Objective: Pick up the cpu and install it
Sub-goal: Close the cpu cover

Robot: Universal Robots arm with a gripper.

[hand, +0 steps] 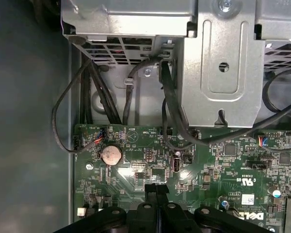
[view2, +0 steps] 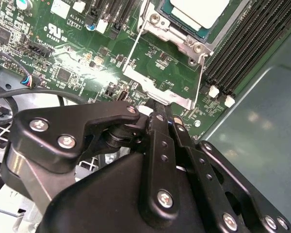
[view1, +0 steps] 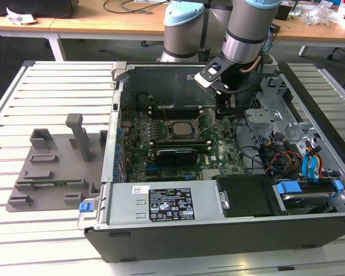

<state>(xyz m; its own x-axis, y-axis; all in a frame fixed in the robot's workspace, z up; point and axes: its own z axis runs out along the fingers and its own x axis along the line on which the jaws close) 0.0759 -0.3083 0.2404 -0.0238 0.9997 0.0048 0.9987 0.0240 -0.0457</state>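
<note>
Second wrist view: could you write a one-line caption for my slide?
Closed gripper at the motherboard, next to the socket frame holding the cpu.

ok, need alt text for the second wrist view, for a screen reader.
The black gripper, fingers pressed together, reaches toward a green motherboard, its tips right by the lower edge of the metal socket frame. The silver-topped cpu sits inside that frame, with dark memory slots running alongside.

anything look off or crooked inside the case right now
Nothing stands out. The cpu lies flat and square within the socket's metal frame, and the shut gripper is over the motherboard beside it, holding nothing.
</note>
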